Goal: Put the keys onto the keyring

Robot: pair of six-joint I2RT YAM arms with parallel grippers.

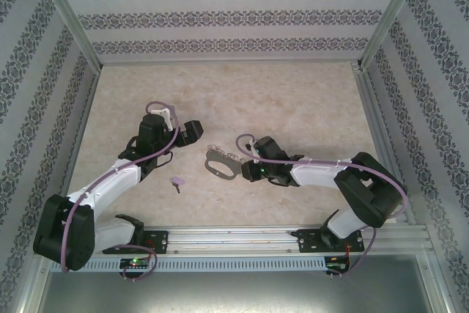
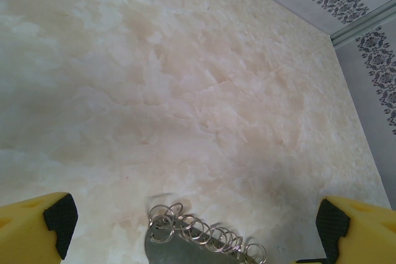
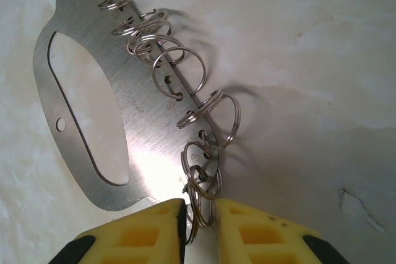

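The keyring (image 1: 220, 164) is a flat grey metal plate with an oval slot and a row of small split rings along one edge, lying mid-table. In the right wrist view the keyring (image 3: 142, 134) stretches away from my right gripper (image 3: 199, 221), whose yellow fingers are closing on the nearest split ring at the plate's end. From above, that right gripper (image 1: 244, 159) sits at the keyring's right end. My left gripper (image 1: 192, 131) hovers just left of the keyring, open wide; its own view shows the keyring (image 2: 179, 248) low between its spread fingertips (image 2: 60, 217). A small lilac key (image 1: 176, 181) lies loose on the table, nearer than the left gripper.
Patterned walls (image 1: 220, 16) with metal frame posts enclose the beige marbled table (image 1: 293, 100) on three sides. The aluminium rail (image 1: 242, 238) that carries both arm bases runs along the near edge.
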